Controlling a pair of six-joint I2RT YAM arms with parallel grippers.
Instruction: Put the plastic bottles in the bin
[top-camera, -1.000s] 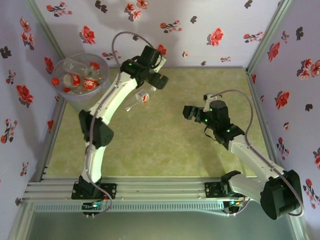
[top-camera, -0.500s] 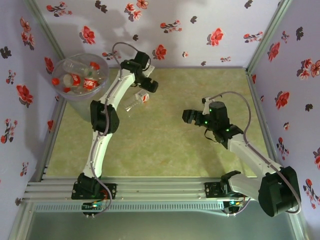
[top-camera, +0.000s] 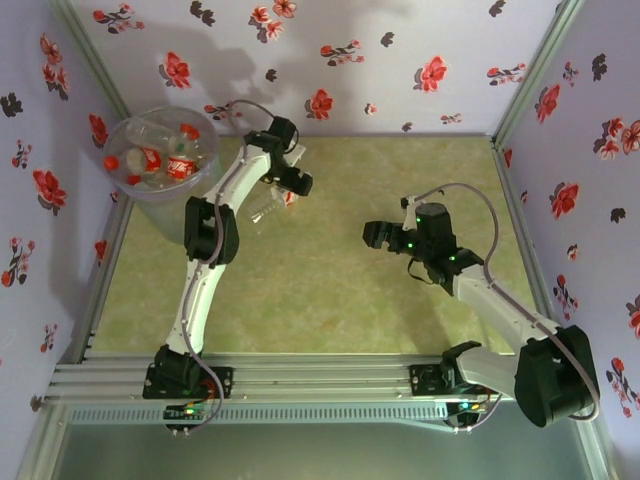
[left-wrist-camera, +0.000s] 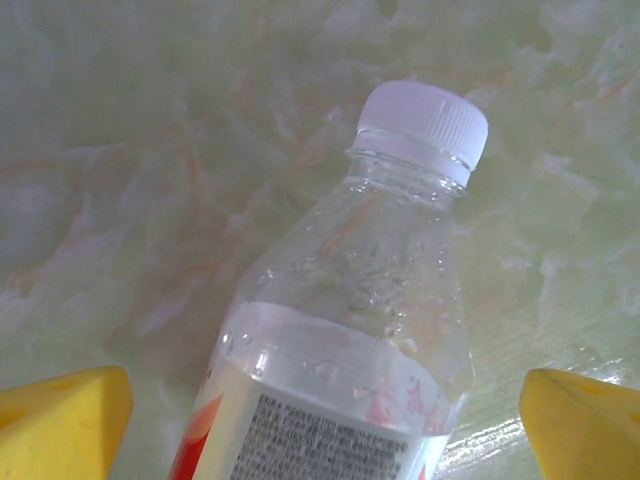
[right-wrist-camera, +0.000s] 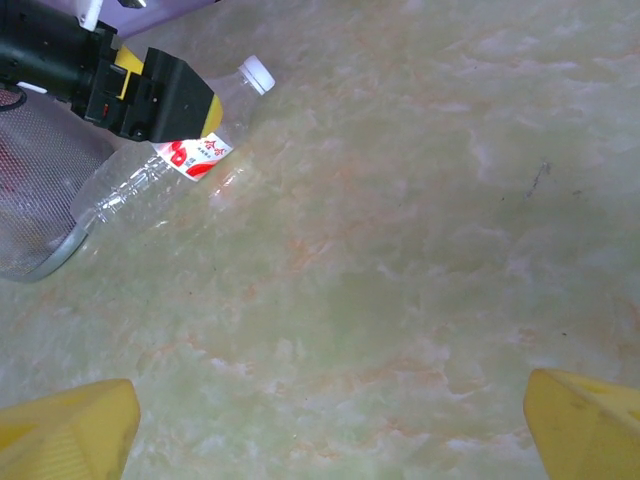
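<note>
Item: the bin (top-camera: 140, 205), round, translucent grey, with a rolled rim, is stood on the green marbled table (top-camera: 330, 310); floral-patterned walls (top-camera: 400, 60) are seen behind and to the left of it. Contents of the bin: several plastic bottles (top-camera: 165, 160), clear, with red labels and red caps, lying jumbled; an exact count cannot be made. Outside the bin: one bottle (left-wrist-camera: 350, 330), clear, with a white cap and a red-and-white label, is laid on its side on the table to the right of the bin, its base turned toward the bin and near the bin's foot, its cap pointed away. Left fingers (left-wrist-camera: 60, 425): yellow-tipped, held wide apart just right of the bin, lowered over that bottle with one tip on either side of the labelled part; a gap is seen at each side and nothing is gripped. Right fingers (right-wrist-camera: 65, 430): likewise yellow-tipped and spread wide, held well apart from the bin, farther to its right than the lying bottle and turned toward it; only bare table is found between them.
</note>
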